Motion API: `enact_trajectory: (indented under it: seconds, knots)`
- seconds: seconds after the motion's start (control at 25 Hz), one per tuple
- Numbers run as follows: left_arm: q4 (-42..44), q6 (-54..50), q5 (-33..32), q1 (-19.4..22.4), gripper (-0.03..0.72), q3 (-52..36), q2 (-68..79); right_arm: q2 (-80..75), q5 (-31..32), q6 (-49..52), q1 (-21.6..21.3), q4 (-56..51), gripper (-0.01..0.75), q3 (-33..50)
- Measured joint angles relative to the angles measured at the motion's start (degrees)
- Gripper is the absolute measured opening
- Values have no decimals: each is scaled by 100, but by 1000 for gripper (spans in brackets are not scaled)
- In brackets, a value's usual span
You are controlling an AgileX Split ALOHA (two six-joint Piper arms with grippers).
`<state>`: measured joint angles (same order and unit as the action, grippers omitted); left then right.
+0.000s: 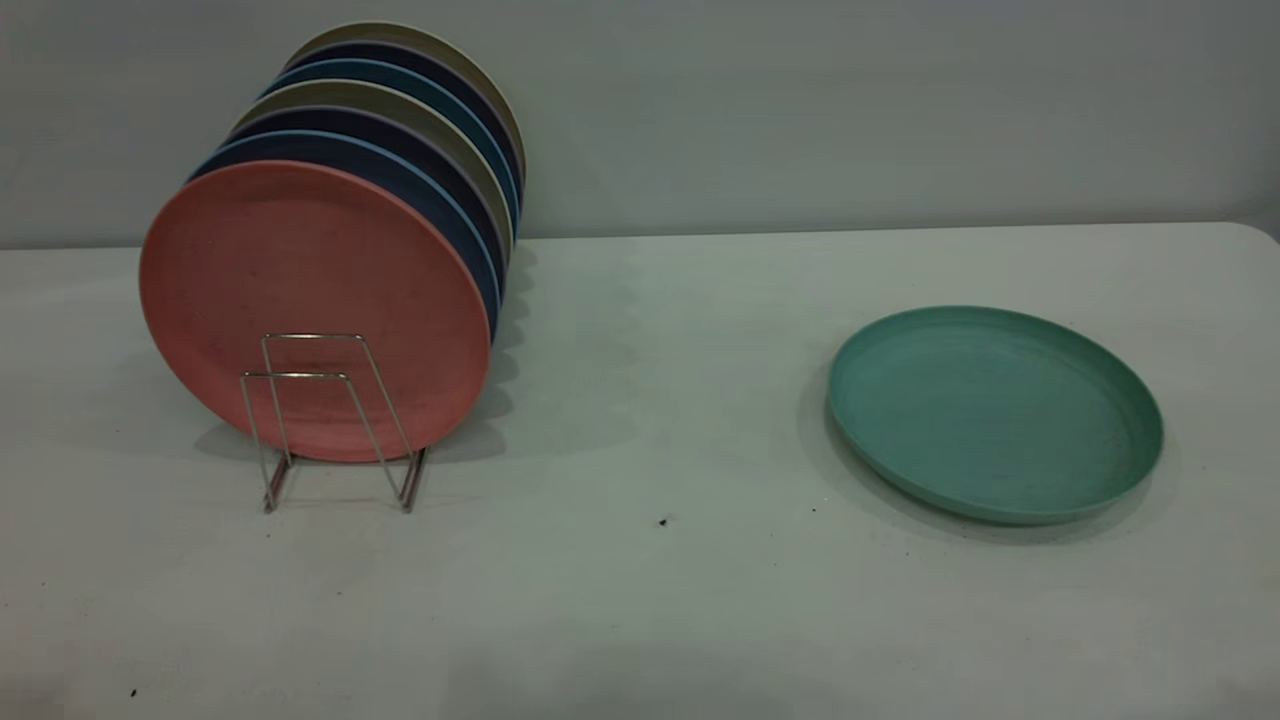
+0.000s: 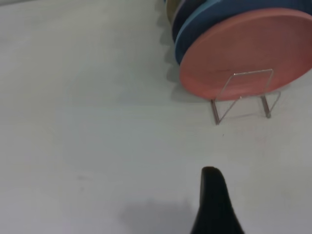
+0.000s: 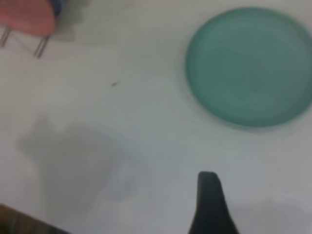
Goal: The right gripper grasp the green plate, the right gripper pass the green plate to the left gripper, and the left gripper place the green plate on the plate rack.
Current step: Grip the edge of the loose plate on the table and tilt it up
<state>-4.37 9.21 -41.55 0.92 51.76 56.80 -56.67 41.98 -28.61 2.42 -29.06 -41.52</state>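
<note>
Nearest the exterior camera, bare table [image 1: 640, 620] fills the lower frame, with a few dark specks near its centre. Farther back, at right of centre, the green plate [image 1: 995, 412] lies flat on the table, untouched. At left stands the plate rack [image 1: 335, 420], its front wire loops empty; behind them a pink plate [image 1: 315, 305] stands on edge, with dark blue and olive plates [image 1: 420, 130] stacked behind it toward the wall at upper left. Neither arm shows in this view. Each wrist view shows one black fingertip only, the left gripper [image 2: 214, 204] above bare table short of the rack, the right gripper [image 3: 210, 204] short of the green plate; whether either is spread or closed cannot be told.
</note>
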Motion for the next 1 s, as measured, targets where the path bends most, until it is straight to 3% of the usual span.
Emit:
enact_trajectory:
  seconds: [0.2, 0.48, 0.68, 1.0]
  knots:
    - [-645, 386, 237, 0, 530, 414, 1281, -1498, -221, -553, 0, -817, 541, -261]
    - [-2299, 1799, 365, -61, 530, 860, 2630, -3397, -679, -862, 0, -1159, 541, -687]
    - [-3371, 2742, 512, -578, 530, 950, 3205, -4303, -951, -887, -247, -1244, 541, -1037]
    - [-3947, 3181, 1137, -1533, 532, 973, 4032, -5638, -772, -1381, -1264, -1806, 541, -1858]
